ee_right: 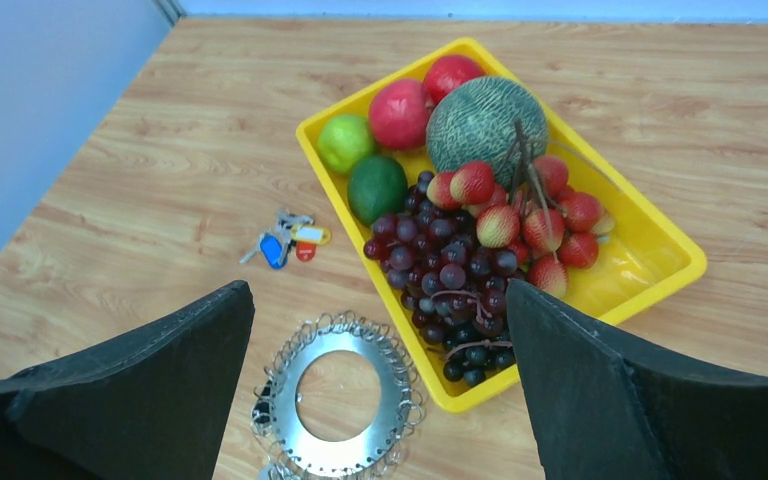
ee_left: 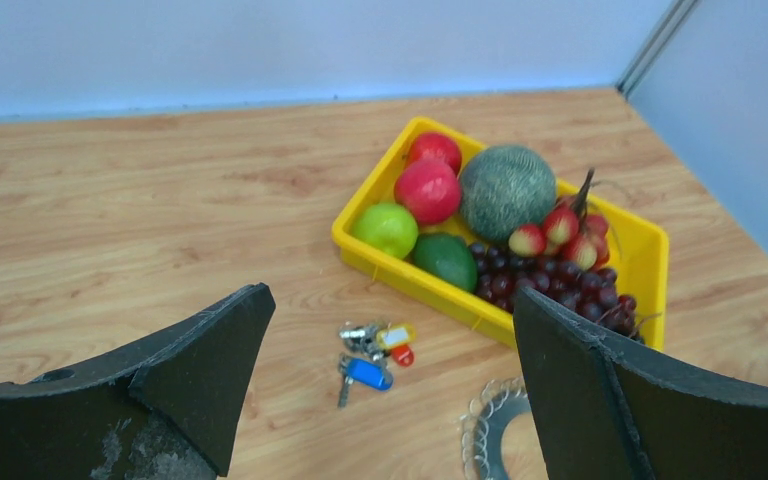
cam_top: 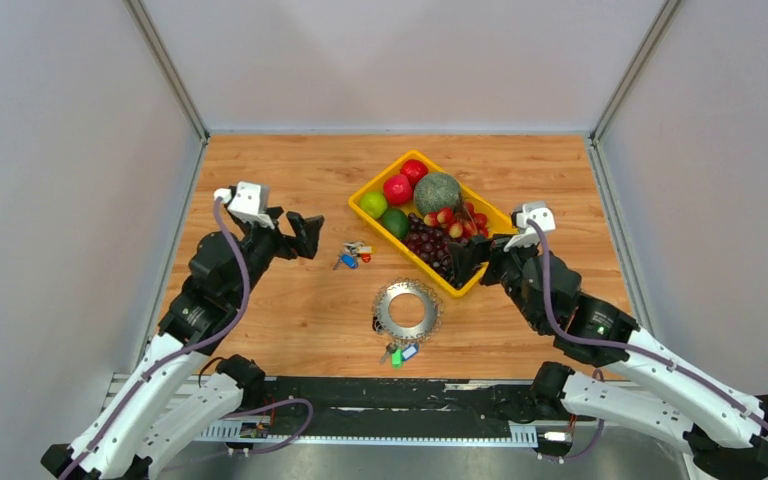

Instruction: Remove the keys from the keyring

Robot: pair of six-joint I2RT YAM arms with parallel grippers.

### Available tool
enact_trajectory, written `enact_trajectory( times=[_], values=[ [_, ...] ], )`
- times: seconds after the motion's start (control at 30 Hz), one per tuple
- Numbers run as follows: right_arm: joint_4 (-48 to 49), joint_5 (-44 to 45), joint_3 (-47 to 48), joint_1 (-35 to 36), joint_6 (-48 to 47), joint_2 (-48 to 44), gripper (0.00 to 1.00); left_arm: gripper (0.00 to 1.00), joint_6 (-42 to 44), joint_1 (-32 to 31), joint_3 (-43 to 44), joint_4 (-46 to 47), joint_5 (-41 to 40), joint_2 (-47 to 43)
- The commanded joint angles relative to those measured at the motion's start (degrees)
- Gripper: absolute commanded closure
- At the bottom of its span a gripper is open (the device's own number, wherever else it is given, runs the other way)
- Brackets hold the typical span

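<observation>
The keyring, a large silver ring with fanned silver pieces, lies flat on the wood at the table's middle front. The green-capped key and the blue-capped key lie at its near edge. The ring also shows in the right wrist view and partly in the left wrist view. The caps of those two keys are hidden in both wrist views. My left gripper is open and empty, left of the ring. My right gripper is open and empty, up and to the right of the ring.
A small loose bunch with blue and red caps lies between my left gripper and the ring. A yellow tray of fruit stands behind the ring, close to my right gripper. Grey walls enclose the table.
</observation>
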Motion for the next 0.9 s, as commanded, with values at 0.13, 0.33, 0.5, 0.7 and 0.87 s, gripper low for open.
enact_trajectory(
  times=[0.13,0.33,0.5,0.7,0.87],
  values=[
    [1.24,-13.73,-3.73,0.09,-0.19,8.33,0.10,0.00,-1.98,0.39,5.18,-11.60,5.18,6.66],
    [5.85,-24.52,-6.09,0.08,0.87,17.30,0.33,0.00,-11.25,0.36,-0.05,-14.06,10.96,3.43],
    [12.05,-31.27,-7.29,0.03,3.04,24.84,0.47,0.00,-17.81,0.35,-9.30,-9.62,9.59,-3.22],
    [18.72,-39.31,-5.79,0.17,-4.94,34.93,0.54,0.00,-19.03,0.35,-15.82,-6.96,7.99,-7.20],
    [20.08,-43.82,-2.33,0.55,-10.64,42.47,0.51,0.00,-18.36,0.39,-17.36,-7.29,7.35,-7.03]
  ],
)
